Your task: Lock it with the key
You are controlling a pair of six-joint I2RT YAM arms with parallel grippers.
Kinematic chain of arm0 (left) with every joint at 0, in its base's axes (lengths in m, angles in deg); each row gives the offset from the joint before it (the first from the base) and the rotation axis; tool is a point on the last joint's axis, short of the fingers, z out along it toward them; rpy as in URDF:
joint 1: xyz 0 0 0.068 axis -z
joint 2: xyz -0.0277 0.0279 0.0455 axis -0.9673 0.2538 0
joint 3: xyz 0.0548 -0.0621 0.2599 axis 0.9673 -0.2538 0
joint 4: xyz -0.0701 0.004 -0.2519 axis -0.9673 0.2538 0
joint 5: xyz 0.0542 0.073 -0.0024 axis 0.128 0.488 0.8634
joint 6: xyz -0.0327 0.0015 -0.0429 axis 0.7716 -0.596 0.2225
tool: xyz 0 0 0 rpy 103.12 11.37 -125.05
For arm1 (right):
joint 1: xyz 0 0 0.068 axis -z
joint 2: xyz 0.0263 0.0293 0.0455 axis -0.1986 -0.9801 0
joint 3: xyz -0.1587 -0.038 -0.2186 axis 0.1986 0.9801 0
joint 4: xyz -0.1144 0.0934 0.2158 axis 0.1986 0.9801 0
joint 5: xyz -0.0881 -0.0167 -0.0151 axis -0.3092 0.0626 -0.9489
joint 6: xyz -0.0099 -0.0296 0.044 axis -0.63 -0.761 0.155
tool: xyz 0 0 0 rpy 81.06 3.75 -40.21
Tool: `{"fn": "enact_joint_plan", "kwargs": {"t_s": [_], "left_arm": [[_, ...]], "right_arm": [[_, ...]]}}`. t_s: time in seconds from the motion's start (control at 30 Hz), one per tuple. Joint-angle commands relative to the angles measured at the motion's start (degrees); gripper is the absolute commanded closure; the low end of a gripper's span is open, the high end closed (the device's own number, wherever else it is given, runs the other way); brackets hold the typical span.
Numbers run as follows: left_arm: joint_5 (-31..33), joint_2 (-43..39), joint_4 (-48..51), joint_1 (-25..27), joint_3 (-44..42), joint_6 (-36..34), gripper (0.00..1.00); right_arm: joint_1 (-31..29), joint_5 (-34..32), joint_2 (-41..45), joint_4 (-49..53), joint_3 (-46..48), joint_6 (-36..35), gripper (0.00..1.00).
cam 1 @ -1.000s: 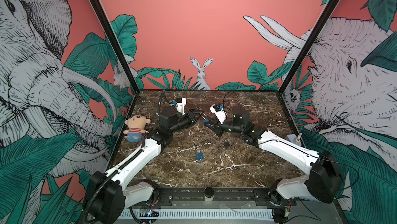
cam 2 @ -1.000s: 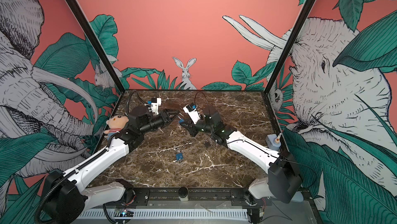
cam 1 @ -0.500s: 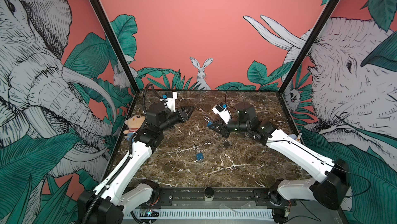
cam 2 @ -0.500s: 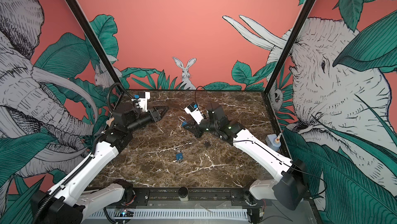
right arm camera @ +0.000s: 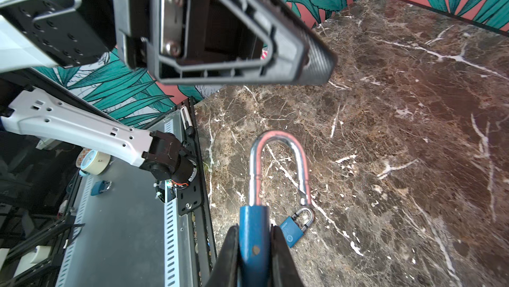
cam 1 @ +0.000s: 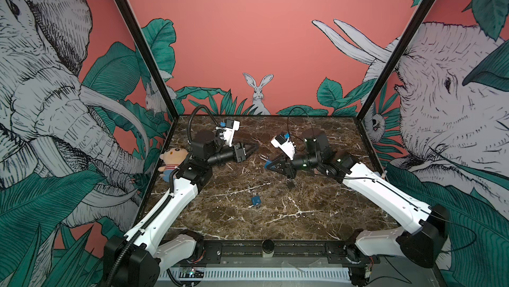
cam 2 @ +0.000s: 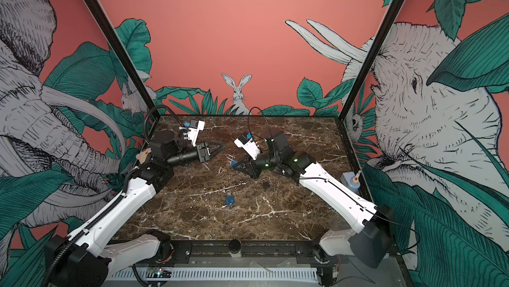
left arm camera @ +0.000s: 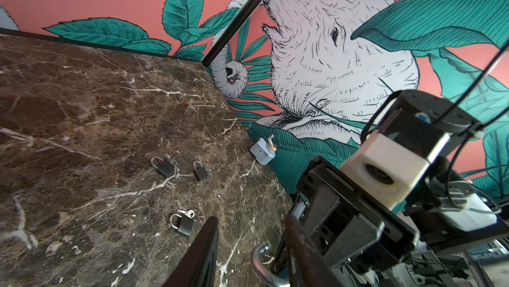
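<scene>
Plush doll [cam 1: 173, 157] and small blue box [cam 2: 347, 183]

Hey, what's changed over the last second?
The left gripper pulled away leftward, then came partway back toward the right gripper, jaws open. The right gripper barely shifted, clamped on the held padlock throughout. Nothing was visibly grabbed or released. The loose padlocks and doll stayed put.
</scene>
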State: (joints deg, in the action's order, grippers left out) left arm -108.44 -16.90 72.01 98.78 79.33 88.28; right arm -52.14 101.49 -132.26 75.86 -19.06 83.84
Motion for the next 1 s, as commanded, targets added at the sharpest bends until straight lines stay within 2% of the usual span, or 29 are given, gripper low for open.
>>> {"fn": "enact_joint_plan", "kwargs": {"t_s": [0.0, 0.17, 0.33, 0.53, 0.83, 0.97], "left_arm": [[-3.8, -0.7, -2.2, 0.3, -0.3, -1.2, 0.59], [-5.3, -0.9, -2.5, 0.4, -0.8, -0.8, 0.61], [-5.3, -0.3, -2.7, 0.5, -1.6, -0.6, 0.61], [-5.6, 0.9, -5.5, 1.1, -1.8, 0.9, 0.62], [0.2, 0.6, -7.3, 1.0, 0.0, 0.8, 0.62], [0.9, 1.4, -8.9, 1.1, 0.4, 1.9, 0.6]], "right_arm": [[0.9, 3.4, -0.5, -3.5, -1.7, 1.7, 1.0], [2.5, 4.6, -1.1, -5.6, -1.4, 3.7, 1.0], [4.4, 8.4, -1.2, -12.4, 0.4, 9.0, 1.0], [5.1, 10.1, -1.8, -14.1, 0.4, 11.1, 1.0], [5.2, 10.5, -2.0, -13.0, 1.1, 11.1, 1.0], [5.2, 10.6, -1.9, -12.9, 1.2, 11.1, 1.0]]}}
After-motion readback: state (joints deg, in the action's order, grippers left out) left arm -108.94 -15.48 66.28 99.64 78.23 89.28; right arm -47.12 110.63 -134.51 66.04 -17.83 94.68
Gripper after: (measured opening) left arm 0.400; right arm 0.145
